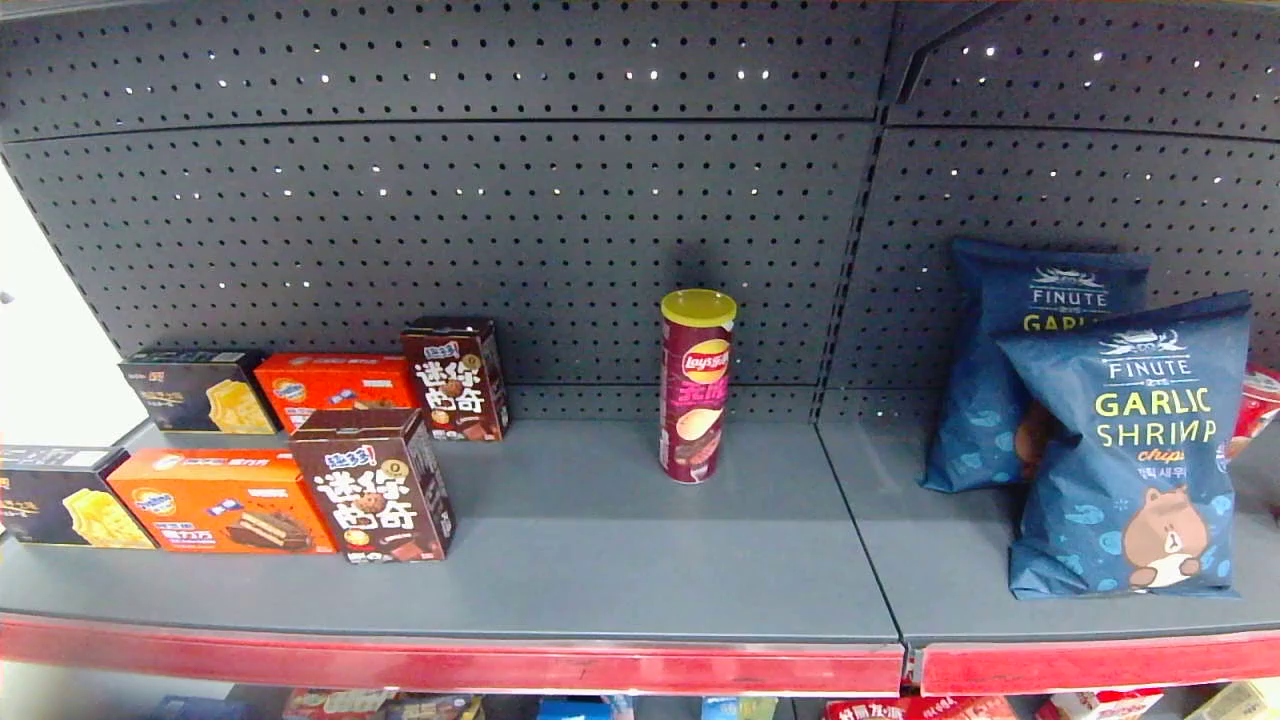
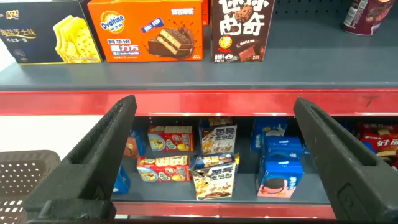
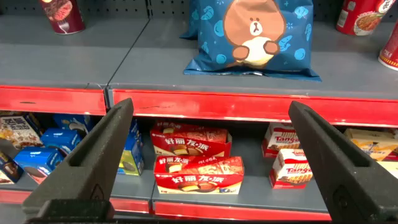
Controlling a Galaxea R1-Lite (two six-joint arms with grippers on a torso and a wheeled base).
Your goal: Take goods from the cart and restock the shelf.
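Grey metal shelf (image 1: pixel 600 560), maroon cylindrical crisp tube (image 1: pixel 697 385) upright mid-shelf. Red packet (image 1: pixel 1262 390) half hidden behind glossy blue snack bags (image 1: pixel 1130 450). Left gripper (image 2: pixel 214 102) and right gripper (image 3: pixel 210 104) spread wide, empty.

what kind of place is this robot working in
Probably a shop or supermarket aisle: a grey shelf with a pegboard back and red front edge, snack boxes faced in rows, a chip can, blue snack bags, and more packaged goods one level down.
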